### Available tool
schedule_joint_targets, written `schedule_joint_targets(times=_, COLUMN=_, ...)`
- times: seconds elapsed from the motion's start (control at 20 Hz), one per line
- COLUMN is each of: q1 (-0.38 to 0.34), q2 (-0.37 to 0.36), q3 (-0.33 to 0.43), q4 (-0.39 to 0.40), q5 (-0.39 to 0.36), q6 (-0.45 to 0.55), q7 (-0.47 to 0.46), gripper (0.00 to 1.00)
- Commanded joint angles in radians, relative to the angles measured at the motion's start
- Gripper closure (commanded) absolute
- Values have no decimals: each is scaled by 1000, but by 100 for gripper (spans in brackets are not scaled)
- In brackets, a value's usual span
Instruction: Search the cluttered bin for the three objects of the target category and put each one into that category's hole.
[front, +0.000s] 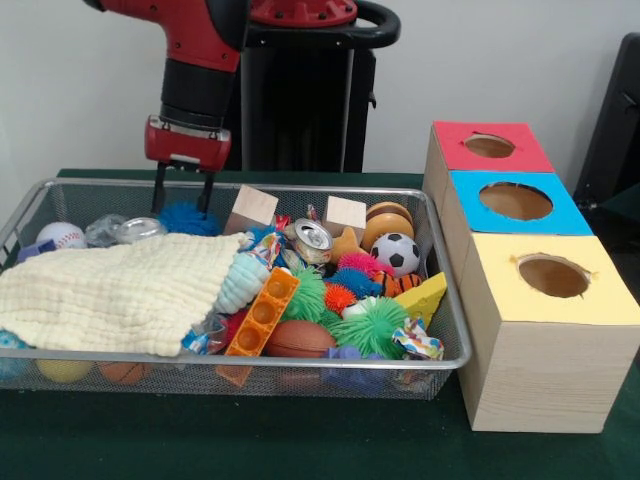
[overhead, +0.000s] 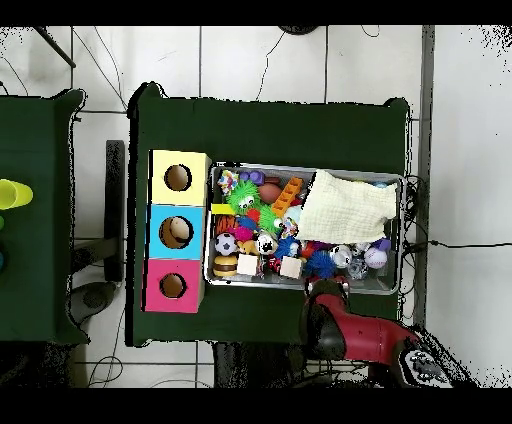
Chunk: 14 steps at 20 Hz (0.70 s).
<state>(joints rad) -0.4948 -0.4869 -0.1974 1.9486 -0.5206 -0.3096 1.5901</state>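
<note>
Green-clothed table (front: 300, 445), wire bin (front: 445, 300) packed. Front: hand (front: 182, 195) open, fingers straddling the blue spiky ball (front: 188, 218) at the bin's far rim, nothing gripped. Risk: closing snags the mesh wall (ball sits just beside it). Overhead: blue ball (overhead: 320, 263) by the arm; cloth (overhead: 345, 208) could hide other targets; holed boxes (overhead: 178, 230) flank the bin.

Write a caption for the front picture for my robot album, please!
Red gripper poised over a blue spiky ball in a toy-crammed wire bin, beside three boxes with holes.
</note>
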Motion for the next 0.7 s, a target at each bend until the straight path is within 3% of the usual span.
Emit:
schedule_joint_targets(times=0.05, q1=-24, q2=110, q3=-15, q4=-165, q5=80, q6=-215, q7=150, gripper=0)
schedule_joint_targets(times=0.3, q1=-3, q2=150, q3=-55, q4=-164, q5=135, q6=-284, q7=143, gripper=0)
schedule_joint_targets(times=0.7, q1=-19, q2=201, q3=-41, q4=-176, q5=156, q6=-292, q7=149, gripper=0)
